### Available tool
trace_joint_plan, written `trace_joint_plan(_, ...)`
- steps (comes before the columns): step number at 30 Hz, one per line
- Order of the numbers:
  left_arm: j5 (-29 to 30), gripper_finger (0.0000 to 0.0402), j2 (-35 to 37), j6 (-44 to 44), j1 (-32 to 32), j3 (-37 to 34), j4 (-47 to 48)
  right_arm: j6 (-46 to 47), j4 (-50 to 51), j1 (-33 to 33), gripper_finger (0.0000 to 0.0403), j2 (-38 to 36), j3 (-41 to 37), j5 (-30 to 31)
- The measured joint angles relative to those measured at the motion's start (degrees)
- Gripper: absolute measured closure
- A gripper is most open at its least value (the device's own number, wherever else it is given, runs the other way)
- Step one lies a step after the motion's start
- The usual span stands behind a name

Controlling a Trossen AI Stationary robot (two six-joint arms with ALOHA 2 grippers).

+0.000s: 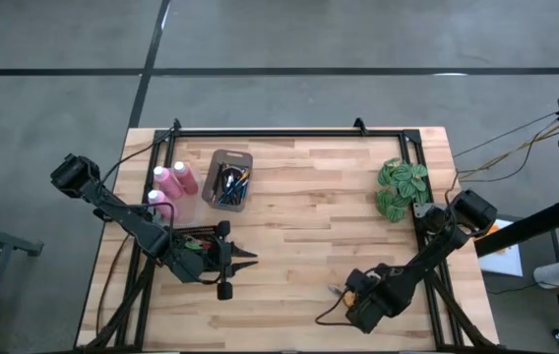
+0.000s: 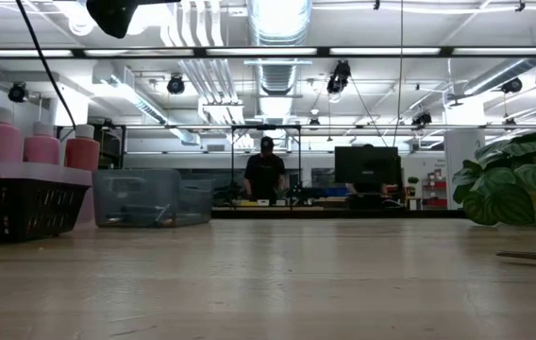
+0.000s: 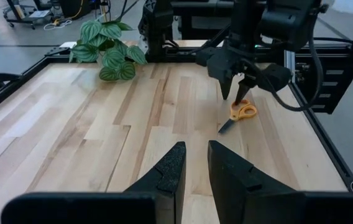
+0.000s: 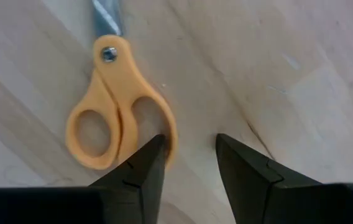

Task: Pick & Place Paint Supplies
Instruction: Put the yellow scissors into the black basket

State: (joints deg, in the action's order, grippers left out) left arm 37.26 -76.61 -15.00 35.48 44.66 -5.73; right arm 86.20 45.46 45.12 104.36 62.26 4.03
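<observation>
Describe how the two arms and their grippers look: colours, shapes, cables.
Both arms are black with chunky rounded joint housings. The left arm carries black cabling along its links. Its left gripper ends in two flat, tapering black fingers on a wide black bar. The right arm looks the same; the right gripper has matching pointed black wedge fingers.

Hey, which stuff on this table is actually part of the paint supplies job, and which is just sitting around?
Part of the job:
- three pink bottles with white caps
- brushes, already in the grey bin
- black basket beside the bottles
- orange-handled scissors, directly below the right gripper, jaws open and not gripping them

Just lying about:
- green leafy plant
</observation>
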Motion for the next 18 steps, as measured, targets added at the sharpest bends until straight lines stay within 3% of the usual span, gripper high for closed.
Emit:
trace_joint_plan(10,0.0,0.0331,0.0,0.01,0.0,0.0,0.02,2.18,-3.65,0.0,0.0269,-0.38,-2.91,0.2)
trace_joint_plan(18,0.0,0.0331,0.01,0.02,0.0,0.0,0.02,1.89,-3.28,0.0,0.0363,-0.22,-2.4,0.48)
